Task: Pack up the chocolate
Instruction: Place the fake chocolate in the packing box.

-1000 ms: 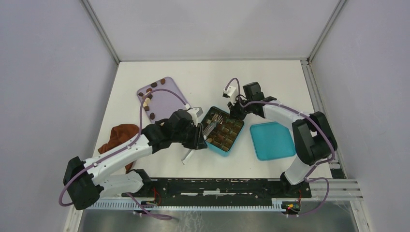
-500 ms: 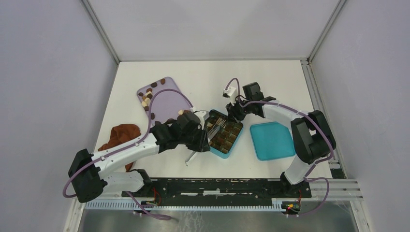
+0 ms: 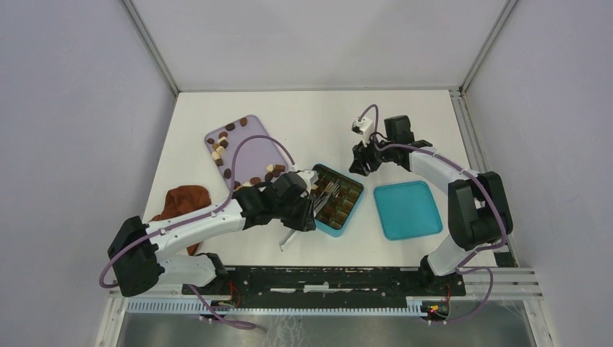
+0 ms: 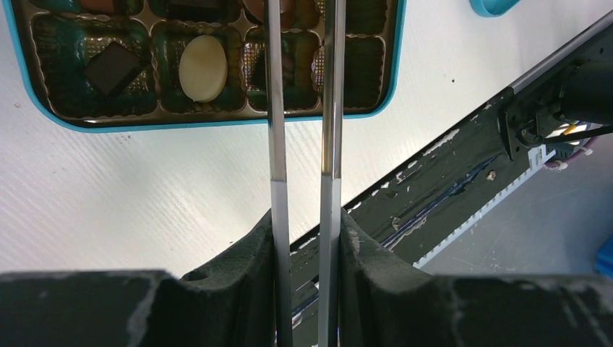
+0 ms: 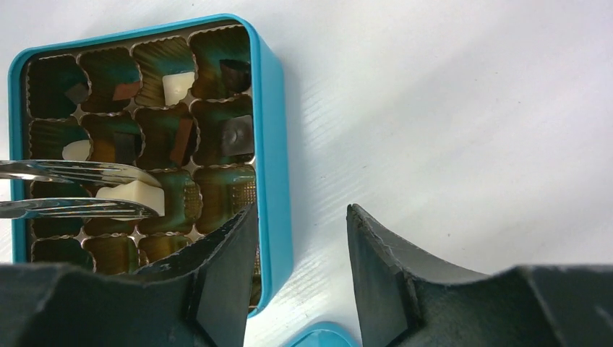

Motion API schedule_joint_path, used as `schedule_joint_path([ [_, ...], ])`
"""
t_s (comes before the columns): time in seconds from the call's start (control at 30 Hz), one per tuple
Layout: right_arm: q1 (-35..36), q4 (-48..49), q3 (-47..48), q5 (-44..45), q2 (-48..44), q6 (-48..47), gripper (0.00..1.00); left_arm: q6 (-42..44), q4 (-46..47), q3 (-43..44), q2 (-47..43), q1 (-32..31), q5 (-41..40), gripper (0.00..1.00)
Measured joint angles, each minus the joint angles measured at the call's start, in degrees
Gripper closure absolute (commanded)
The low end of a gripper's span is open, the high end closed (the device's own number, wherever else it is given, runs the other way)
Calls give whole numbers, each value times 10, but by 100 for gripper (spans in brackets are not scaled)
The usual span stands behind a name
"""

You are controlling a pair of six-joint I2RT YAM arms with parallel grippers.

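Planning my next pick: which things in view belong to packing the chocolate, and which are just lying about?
Job in hand: chocolate, lilac tray, teal box, tongs in the left claw, probably the teal lid.
Lying about: brown cloth.

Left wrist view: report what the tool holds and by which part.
The left tool clamps metal tongs, pinching both blades partway along their length; the tips reach over the teal box.
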Motion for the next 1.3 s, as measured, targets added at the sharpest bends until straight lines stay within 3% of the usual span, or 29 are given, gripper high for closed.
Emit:
schedule_joint_path([
  [0.17, -13, 0, 0, -12, -4, 0, 46, 0, 0, 4, 8, -5, -10, 94],
  [0.37, -13, 0, 0, -23, -4, 0, 45, 0, -5, 18, 27, -12, -19, 76],
  [0.73, -17, 0, 0, -29, -4, 0, 45, 0, -34, 39, 47, -23, -42, 56],
  [1.1, -17, 0, 0, -37, -4, 0, 45, 0, -45, 48, 47, -24, -63, 58],
  [1.3, -20, -1, 0, -44, -10, 0, 45, 0, -64, 69, 0, -20, -90, 58],
])
